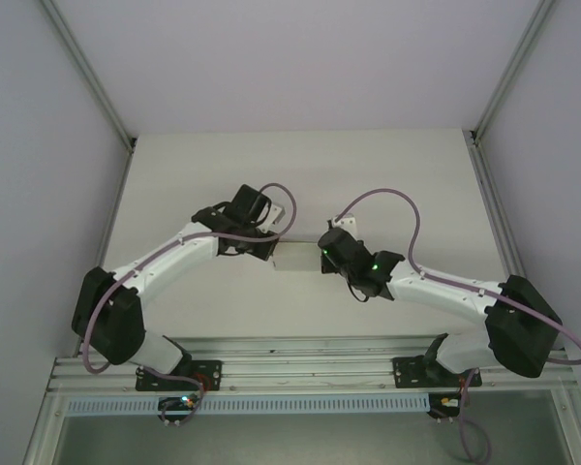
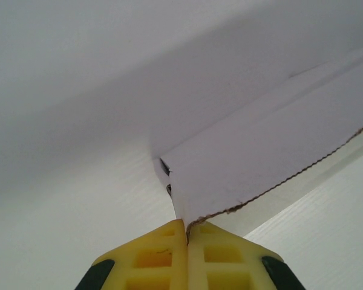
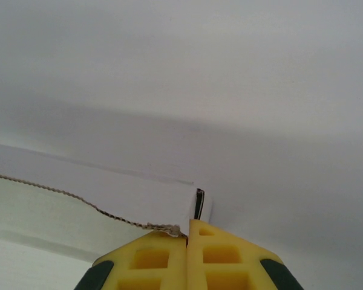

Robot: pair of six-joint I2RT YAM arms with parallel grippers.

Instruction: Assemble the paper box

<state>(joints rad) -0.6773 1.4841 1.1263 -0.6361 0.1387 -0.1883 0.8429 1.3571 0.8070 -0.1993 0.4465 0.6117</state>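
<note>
Paper box (image 1: 296,258): mid-table (image 1: 387,174), largely hidden between the grippers, overall form unclear | left gripper (image 2: 187,232): jaws closed on its wavy cut edge | right gripper (image 3: 187,232): jaws closed on opposite end

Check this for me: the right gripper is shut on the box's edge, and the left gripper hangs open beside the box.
One part is wrong. The left gripper is not open beside the box. The left wrist view shows it shut on the box's edge. The rest stands: the right gripper is shut on the box's edge.
</note>
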